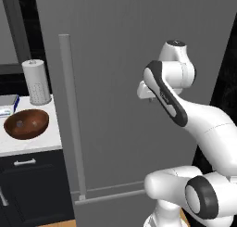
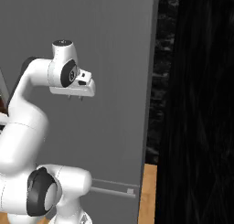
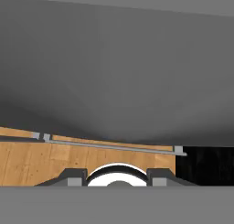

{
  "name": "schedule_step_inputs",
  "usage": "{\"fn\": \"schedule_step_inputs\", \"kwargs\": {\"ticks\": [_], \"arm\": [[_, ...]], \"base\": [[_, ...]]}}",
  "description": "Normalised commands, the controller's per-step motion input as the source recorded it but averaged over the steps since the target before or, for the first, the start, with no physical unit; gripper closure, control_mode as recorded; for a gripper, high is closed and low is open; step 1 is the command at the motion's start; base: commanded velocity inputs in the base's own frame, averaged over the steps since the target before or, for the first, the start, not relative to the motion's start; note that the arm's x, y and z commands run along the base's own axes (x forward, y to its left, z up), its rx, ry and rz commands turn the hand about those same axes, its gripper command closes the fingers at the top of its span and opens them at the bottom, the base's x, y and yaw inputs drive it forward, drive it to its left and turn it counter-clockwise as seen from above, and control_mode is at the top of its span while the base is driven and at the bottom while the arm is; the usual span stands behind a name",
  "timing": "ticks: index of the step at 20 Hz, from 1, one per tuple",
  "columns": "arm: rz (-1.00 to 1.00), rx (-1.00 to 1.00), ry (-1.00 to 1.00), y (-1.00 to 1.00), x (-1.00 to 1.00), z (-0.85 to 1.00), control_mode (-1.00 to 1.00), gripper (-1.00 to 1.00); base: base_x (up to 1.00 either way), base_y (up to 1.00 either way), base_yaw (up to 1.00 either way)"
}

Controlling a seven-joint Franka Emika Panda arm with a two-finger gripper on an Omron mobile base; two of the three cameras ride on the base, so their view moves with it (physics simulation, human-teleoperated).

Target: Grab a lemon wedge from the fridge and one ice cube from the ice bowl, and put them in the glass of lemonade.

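Step 1 is in hand — opening the fridge, whose grey door stands closed. The gripper hangs empty, pointing down before the door, jaws partly spread. The ice bowl waits on the counter left. Next: reach the bar handle and pull.

The white arm is folded with its elbow high, and the gripper points down close before the fridge door, jaws partly apart, holding nothing.
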Motion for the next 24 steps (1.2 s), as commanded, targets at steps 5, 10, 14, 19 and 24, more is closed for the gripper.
{"fn": "schedule_step_inputs", "kwargs": {"ticks": [5, 10, 14, 19, 24], "arm": [[0.0, 0.0, -0.01, 0.0, -0.43, 0.0, -1.0, -1.0], [0.0, 0.0, 0.0, 0.0, -0.17, 0.0, 1.0, -1.0], [0.0, 0.0, 0.0, 0.0, 0.0, 0.0, 1.0, -1.0], [0.0, 0.0, 0.0, 0.0, 0.0, 0.0, 1.0, -1.0], [0.0, 0.0, 0.0, 0.0, 0.0, 0.0, 1.0, -1.0]], "base": [[0.0, 0.0, 0.0], [-0.47, 0.42, 0.03], [0.0, 1.0, 0.0], [0.23, 1.0, 0.0], [0.27, 1.0, 0.0]]}}
